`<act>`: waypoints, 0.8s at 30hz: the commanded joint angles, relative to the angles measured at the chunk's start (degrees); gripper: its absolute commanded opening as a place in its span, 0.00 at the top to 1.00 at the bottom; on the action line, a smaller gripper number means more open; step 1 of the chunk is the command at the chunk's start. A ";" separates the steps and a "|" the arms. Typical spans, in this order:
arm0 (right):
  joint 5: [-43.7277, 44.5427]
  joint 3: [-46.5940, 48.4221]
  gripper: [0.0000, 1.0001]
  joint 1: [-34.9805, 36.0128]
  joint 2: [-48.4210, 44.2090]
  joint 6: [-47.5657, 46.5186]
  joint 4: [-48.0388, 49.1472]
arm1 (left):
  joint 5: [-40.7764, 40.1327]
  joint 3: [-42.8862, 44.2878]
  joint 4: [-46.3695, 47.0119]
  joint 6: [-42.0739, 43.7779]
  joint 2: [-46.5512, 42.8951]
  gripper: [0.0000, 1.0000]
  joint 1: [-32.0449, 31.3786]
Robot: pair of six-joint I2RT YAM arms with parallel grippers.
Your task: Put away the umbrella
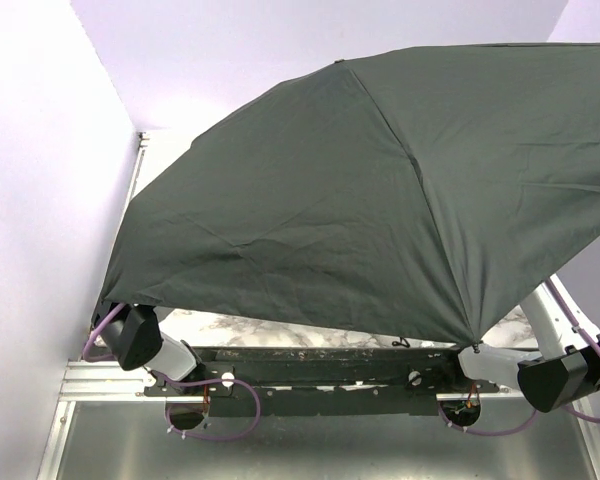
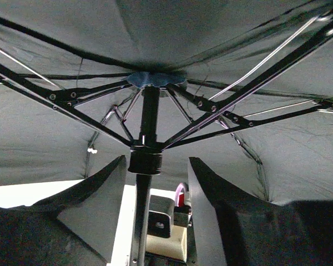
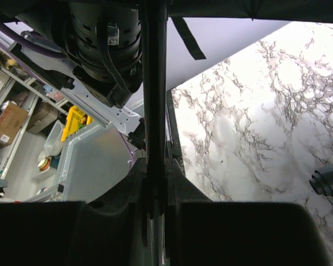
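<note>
Right fingers [image 3: 188, 197], dark and filling the bottom of their wrist view, are pressed together on the thin black shaft [image 3: 154, 111] of the umbrella [image 1: 380, 200], which runs straight up between them. Left fingers [image 2: 100, 210] stand spread on either side of that shaft, with a gap showing on each side. Their tips are just below the black runner [image 2: 145, 162].

Above the runner, black and silver struts [image 2: 222, 116] fan outward, and the shaft meets a blue-grey hub against the underside of the canopy [image 2: 155, 33].

Beyond the right fingers lies the white marble table [image 3: 255, 111]. The end of a dark ribbed tube [image 3: 328, 180] shows at that view's right edge.

From above, the umbrella is fully open, its dark green canopy spread over nearly the whole table and hiding both sets of fingers. Only a strip of marble shows under its near edge, where the left arm [image 1: 140, 338] and right arm [image 1: 565, 375] reach beneath it.
</note>
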 commanded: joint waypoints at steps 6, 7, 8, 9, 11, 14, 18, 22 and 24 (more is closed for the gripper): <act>-1.94 -0.10 0.99 -0.04 -2.12 -0.49 2.22 | 0.47 2.35 -1.37 -0.02 0.66 0.58 -0.18; -1.95 -0.06 0.99 -0.06 -2.17 -0.46 2.26 | 0.35 2.39 -1.17 0.00 0.72 0.59 -0.14; -2.01 -0.10 0.99 -0.07 -2.11 -0.42 2.26 | 0.35 2.43 -0.98 0.06 0.78 0.59 -0.15; -2.04 -0.10 0.99 -0.04 -2.11 -0.50 2.24 | 0.42 2.52 -0.86 0.15 0.83 0.60 -0.13; -2.04 -0.19 0.99 -0.06 -2.20 -0.49 2.26 | 0.43 2.61 -0.55 0.22 1.03 0.64 -0.14; -1.94 -0.37 0.99 -0.07 -2.34 -0.51 2.08 | 0.52 2.64 0.13 0.29 1.27 0.77 -0.13; -1.91 -0.46 0.99 -0.10 -2.46 -1.06 1.62 | 0.05 1.40 2.64 2.17 0.98 1.00 -0.29; -1.44 -0.28 0.99 -0.08 -2.47 -2.21 0.60 | 0.82 0.15 2.79 1.38 -0.05 1.00 -0.31; -1.24 0.09 0.99 -0.17 -2.33 -2.47 0.44 | 2.33 0.44 2.61 0.03 0.11 1.00 -0.32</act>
